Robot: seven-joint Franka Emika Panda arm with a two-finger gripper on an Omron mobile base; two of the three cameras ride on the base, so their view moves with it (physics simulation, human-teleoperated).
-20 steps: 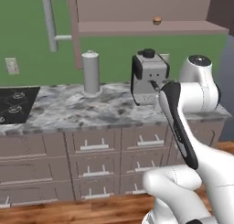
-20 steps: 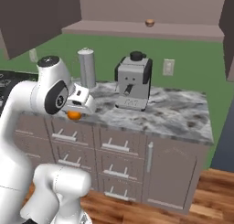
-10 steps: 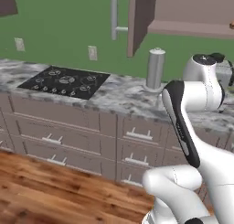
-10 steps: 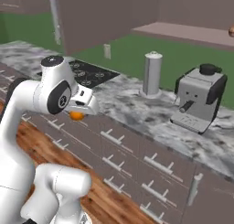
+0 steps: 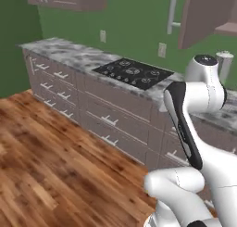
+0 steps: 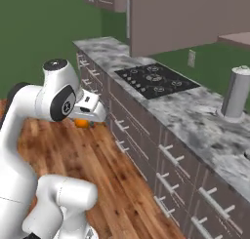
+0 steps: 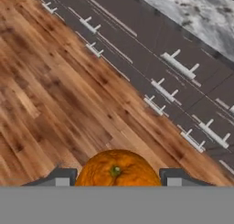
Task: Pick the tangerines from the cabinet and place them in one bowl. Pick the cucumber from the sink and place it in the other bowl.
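A bright orange tangerine (image 7: 117,169) fills the space between my gripper's fingertips (image 7: 61,178), and my gripper (image 7: 118,177) is shut on it. From the right base view the same tangerine (image 6: 82,122) hangs under the hand, where my gripper (image 6: 84,120) is held close to the arm, above the wooden floor. The cabinet's open door (image 5: 203,13) and shelf edge (image 6: 237,37) show at the upper right. The bowls, the sink and the cucumber are out of view.
A marble counter (image 6: 195,121) with rows of handled drawers (image 7: 176,65) runs ahead and to the right. On it are a black cooktop (image 5: 134,72) and a steel canister (image 6: 236,92). Wooden floor (image 5: 55,166) spreads to the left.
The whole picture has swung as the base turns: the coffee machine has left view, the cooktop and floor have come in. The tangerine stays in the gripper, and the arm holds its pose.
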